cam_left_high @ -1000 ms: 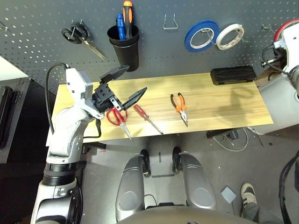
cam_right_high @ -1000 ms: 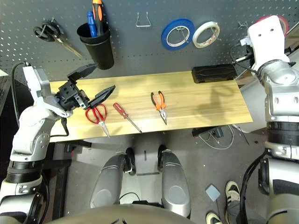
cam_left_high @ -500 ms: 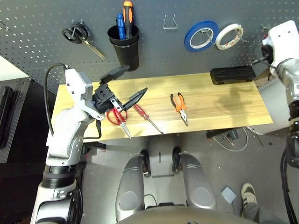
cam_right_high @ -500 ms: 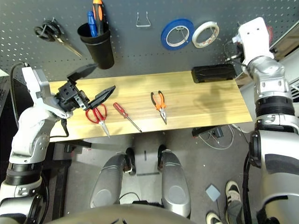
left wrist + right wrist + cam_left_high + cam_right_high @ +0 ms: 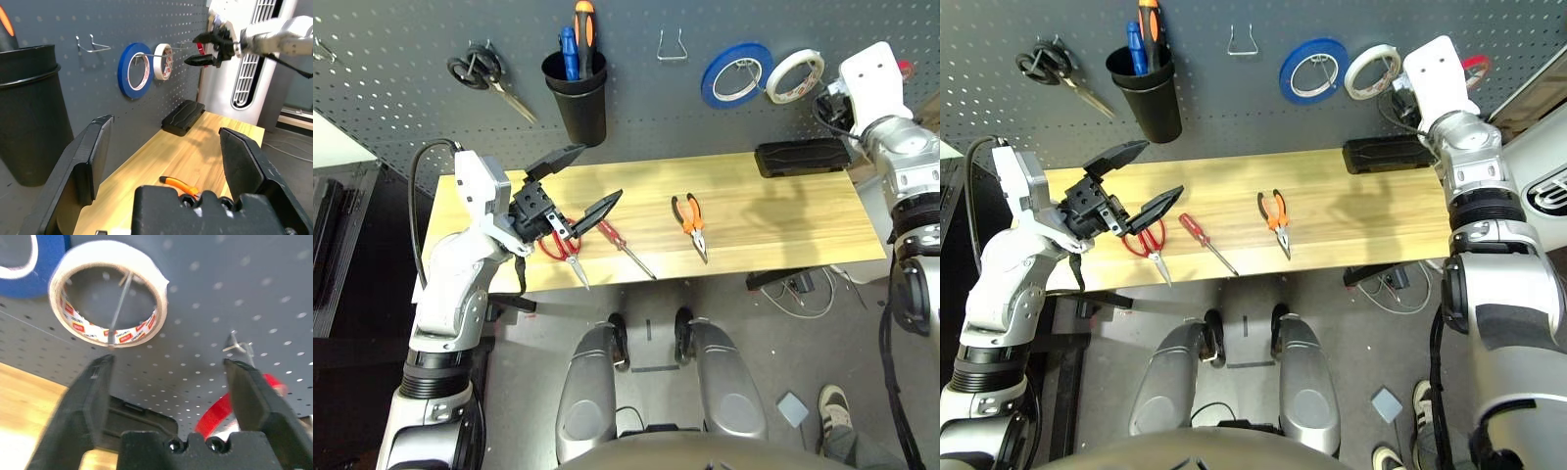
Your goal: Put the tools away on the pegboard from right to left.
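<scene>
Thin red tape ring: at grey metal pegboard, I judge it hung
Orange-handled pliers, red-handled screwdriver, red-handled scissors: on wooden table, three remain
Right claw, left claw: fingers apart

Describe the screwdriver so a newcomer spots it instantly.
Find the light wooden tabletop below the grey pegboard. The screwdriver lies between red-handled scissors and orange-handled pliers. Unlike either, it has one straight red handle.

Bright, even light falls from above; a soft shadow crosses the worktop. In my right wrist view, my jaws appear blurred.
</scene>
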